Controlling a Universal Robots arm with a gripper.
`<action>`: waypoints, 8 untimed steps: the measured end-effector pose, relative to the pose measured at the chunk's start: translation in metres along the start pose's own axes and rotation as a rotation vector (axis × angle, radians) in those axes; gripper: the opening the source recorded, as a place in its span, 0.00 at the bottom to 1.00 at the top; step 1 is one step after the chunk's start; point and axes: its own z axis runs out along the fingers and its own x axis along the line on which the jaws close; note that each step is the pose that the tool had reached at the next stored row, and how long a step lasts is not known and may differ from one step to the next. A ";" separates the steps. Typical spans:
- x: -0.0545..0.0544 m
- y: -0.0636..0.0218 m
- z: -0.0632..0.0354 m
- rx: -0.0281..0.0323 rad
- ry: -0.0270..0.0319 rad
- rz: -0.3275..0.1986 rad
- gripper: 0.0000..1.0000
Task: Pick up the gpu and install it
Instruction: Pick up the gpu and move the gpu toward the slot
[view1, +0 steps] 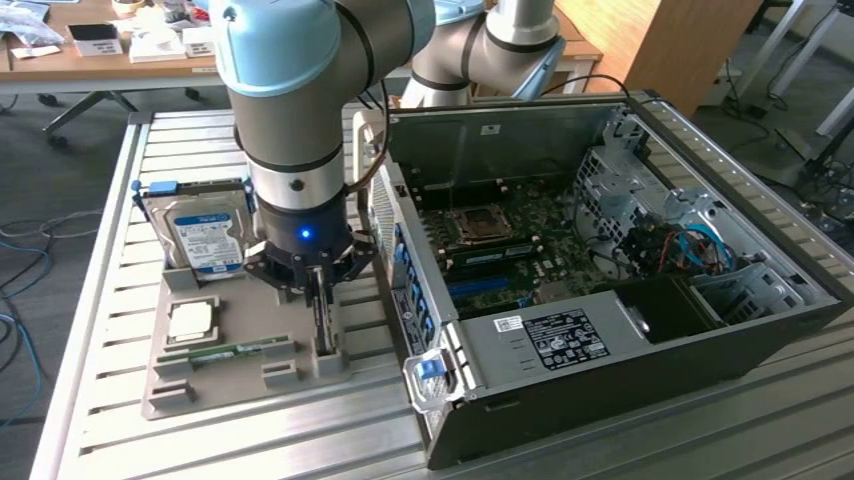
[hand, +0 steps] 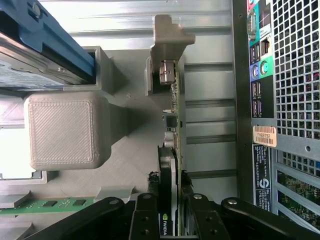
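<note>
The arm reaches straight down over a grey printed tray (view1: 214, 382) (hand: 131, 165) that lies on the slatted metal desk (view1: 100, 440). The gpu (view1: 322, 335) (hand: 167, 175) stands on edge in a slot along the side of the tray that faces the open computer case (view1: 534, 130) (hand: 295, 75). One end of the gpu is seated in a raised grey post of the tray. The end effector (view1: 318, 290) (hand: 171, 201) is lowered onto the card and straddles its upper edge close in on both faces. Whether it is pressed shut on the card or stands a little apart from it, I cannot tell. The card sits in its slot in the tray, outside the case. In the same tray, a hard drive (view1: 211, 235) (hand: 20, 65) with a blue-and-white label and blue side rails leans at the far end. A processor chip (view1: 191, 322) lies flat in the middle of the tray. A slim green memory stick (view1: 227, 352) (hand: 45, 205) lies just beside the chip, toward the tray's near end. The case lies on its side just beside the tray, with its motherboard (view1: 521, 230) exposed.
</note>
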 end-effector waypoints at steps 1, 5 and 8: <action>0.000 0.0000 0.0000 0.0000 0.0000 0.000 0.27; 0.000 0.0000 0.0000 0.0000 -0.0001 0.000 0.27; 0.000 0.0000 0.0000 -0.0001 -0.0001 0.000 0.27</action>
